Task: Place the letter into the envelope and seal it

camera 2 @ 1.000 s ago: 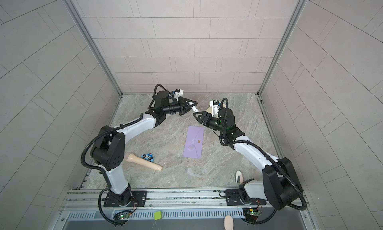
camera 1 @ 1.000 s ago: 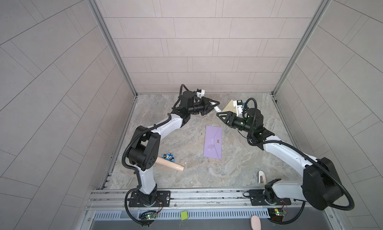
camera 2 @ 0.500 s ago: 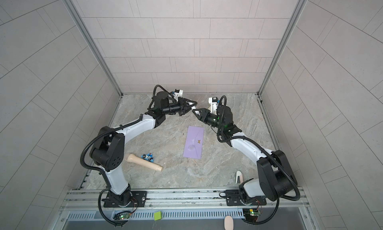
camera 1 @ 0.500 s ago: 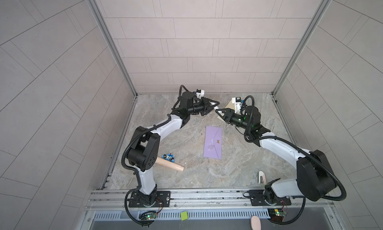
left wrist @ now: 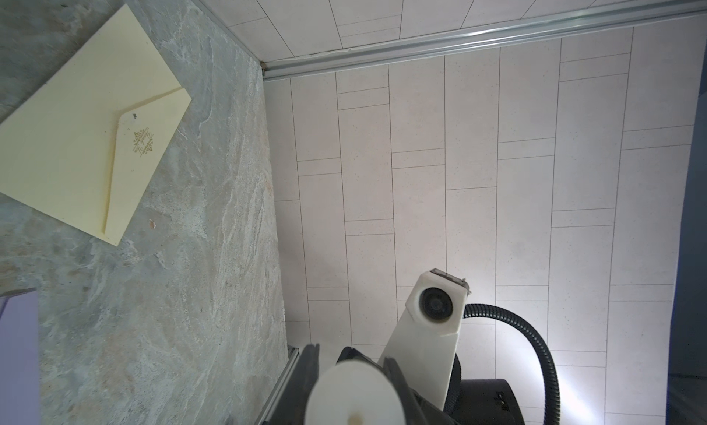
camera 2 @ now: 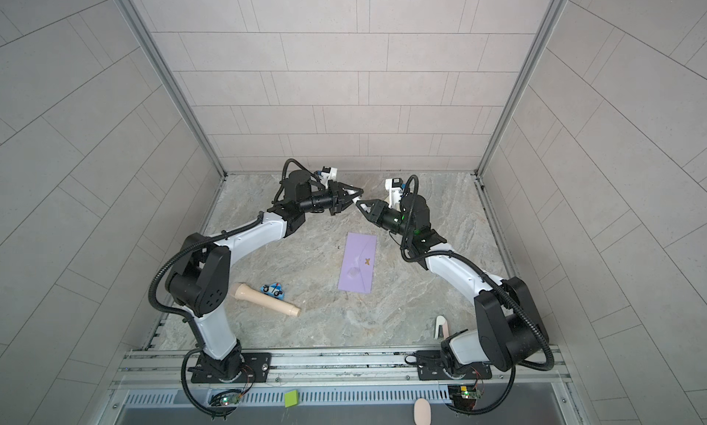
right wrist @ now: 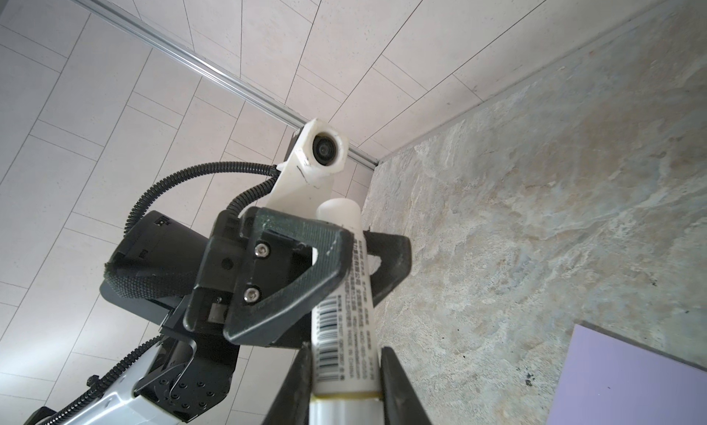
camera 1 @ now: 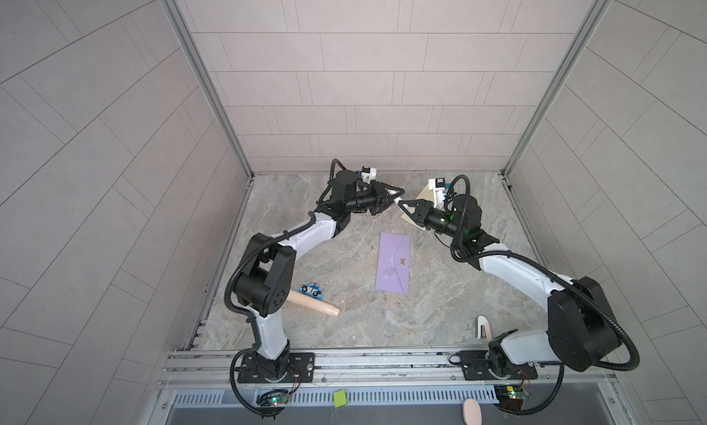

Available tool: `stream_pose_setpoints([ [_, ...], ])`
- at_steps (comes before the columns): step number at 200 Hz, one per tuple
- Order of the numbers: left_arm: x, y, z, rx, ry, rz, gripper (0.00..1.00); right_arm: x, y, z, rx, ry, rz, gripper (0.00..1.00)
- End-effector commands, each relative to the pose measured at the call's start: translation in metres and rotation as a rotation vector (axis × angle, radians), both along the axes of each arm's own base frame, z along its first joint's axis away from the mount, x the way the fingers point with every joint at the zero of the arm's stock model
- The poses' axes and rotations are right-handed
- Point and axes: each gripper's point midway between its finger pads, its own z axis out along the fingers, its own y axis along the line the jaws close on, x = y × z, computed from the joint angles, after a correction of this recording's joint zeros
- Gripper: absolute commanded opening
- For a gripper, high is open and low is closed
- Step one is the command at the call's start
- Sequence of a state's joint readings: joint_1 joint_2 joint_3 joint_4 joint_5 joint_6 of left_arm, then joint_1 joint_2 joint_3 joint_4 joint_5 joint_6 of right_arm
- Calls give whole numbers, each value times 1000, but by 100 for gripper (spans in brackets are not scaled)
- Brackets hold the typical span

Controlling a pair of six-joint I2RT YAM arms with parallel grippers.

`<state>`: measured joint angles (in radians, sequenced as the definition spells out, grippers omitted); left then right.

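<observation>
Both arms met above the back middle of the tabletop (camera 1: 344,327), tip to tip.

A white glue stick (right wrist: 346,327) bridged them. Its long axis ran from one end effector to the other, roughly left-right in both top views. The rounded plain end pointed at the left arm's wrist and the banded end toward the right arm.

The right end effector (right wrist: 344,352) gripped it, fingers (right wrist: 396,392) flush against both sides of the barcoded barrel. The left end effector (camera 1: 396,198) had its fingers on either side of the same barrel further along. Could not tell whether they were clamped or just clear of it.

The purple envelope (camera 1: 393,268) lay flat at tabletop centre, apart from both arms. Its long axis ran front to back, with a butterfly sticker (camera 1: 401,260) near its middle.

A cream envelope (left wrist: 69,128) lay flat at back right, partly under the right arm, its gold-printed flap against its body.

A beige cylinder (camera 1: 313,303) and a blue toy car (camera 1: 310,288) lay at front left, just beside each other.
</observation>
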<state>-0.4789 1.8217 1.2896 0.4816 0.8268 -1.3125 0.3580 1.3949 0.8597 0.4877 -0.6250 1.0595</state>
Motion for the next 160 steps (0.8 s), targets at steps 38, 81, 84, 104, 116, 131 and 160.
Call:
stream_pose_setpoints([
  [38, -62, 50, -67, 537, -186, -160, 56, -18, -57, -32, -203, 111, -103, 0],
  [81, -133, 72, -163, 1135, -363, -541, 58, -31, -103, -51, -268, 194, -176, 0],
  [84, -137, 71, -165, 1151, -378, -559, 58, -31, -105, -52, -268, 197, -179, 0],
  [104, -154, 58, -178, 1218, -455, -651, 60, -32, -111, -54, -277, 208, -182, 0],
  [116, -155, 53, -185, 1257, -485, -670, 61, -31, -110, -54, -279, 208, -176, 0],
  [131, -148, 52, -193, 1321, -517, -656, 61, -30, -108, -54, -277, 208, -164, 0],
  [160, -138, 46, -202, 1368, -581, -649, 61, -30, -108, -55, -277, 210, -159, 0],
])
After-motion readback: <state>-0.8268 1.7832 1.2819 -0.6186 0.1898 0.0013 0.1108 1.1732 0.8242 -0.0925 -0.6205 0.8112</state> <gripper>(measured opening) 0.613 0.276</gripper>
